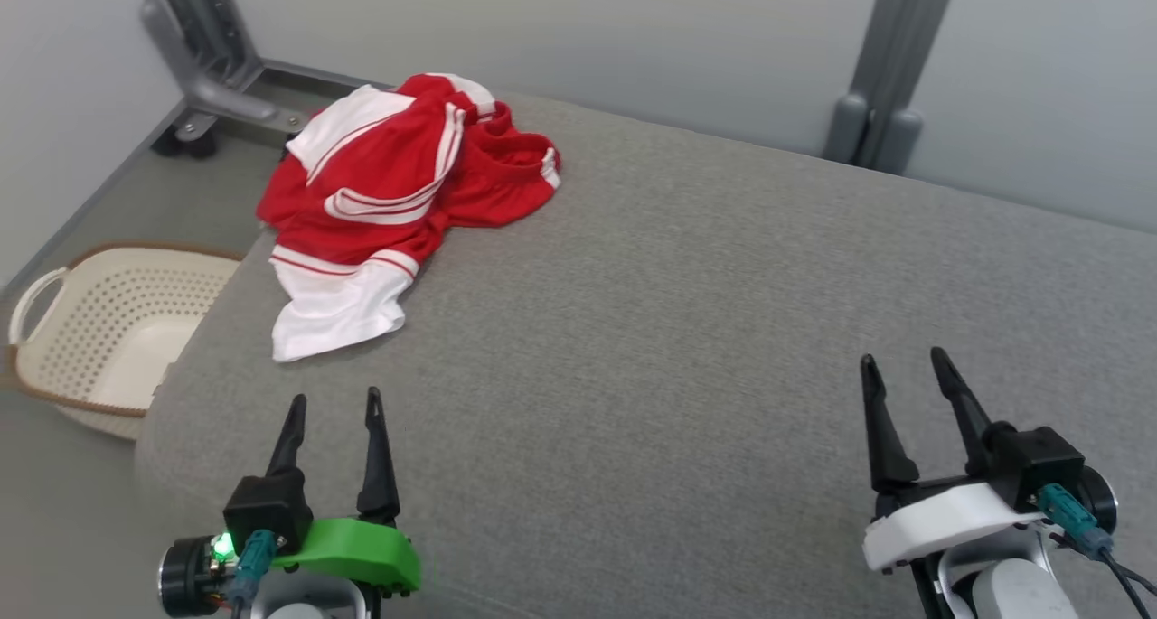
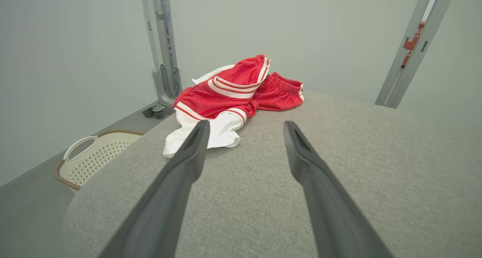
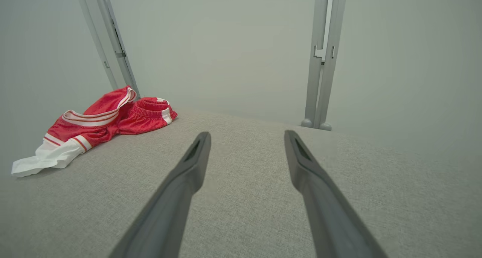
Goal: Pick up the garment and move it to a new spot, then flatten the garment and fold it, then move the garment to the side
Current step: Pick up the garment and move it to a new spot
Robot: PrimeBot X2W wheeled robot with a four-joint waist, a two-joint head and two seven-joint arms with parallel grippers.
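The garment (image 1: 389, 194) is a crumpled red piece with white stripes and white panels, lying at the far left of the grey fabric surface (image 1: 687, 330). Seen from the left wrist, the garment (image 2: 233, 96) lies ahead, just beyond the fingertips; from the right wrist the garment (image 3: 101, 126) sits far off to the left. My left gripper (image 1: 334, 402) hovers near the front left, short of the garment, open and empty. Over at the front right my right gripper (image 1: 904, 366) is open too, with nothing between its fingers.
A cream perforated laundry basket (image 1: 108, 330) stands on the floor beside the surface's left edge. Grey metal frame posts (image 1: 890, 68) and a wheeled base (image 1: 203, 104) stand behind the surface against a pale wall. Bare fabric stretches across the middle and right.
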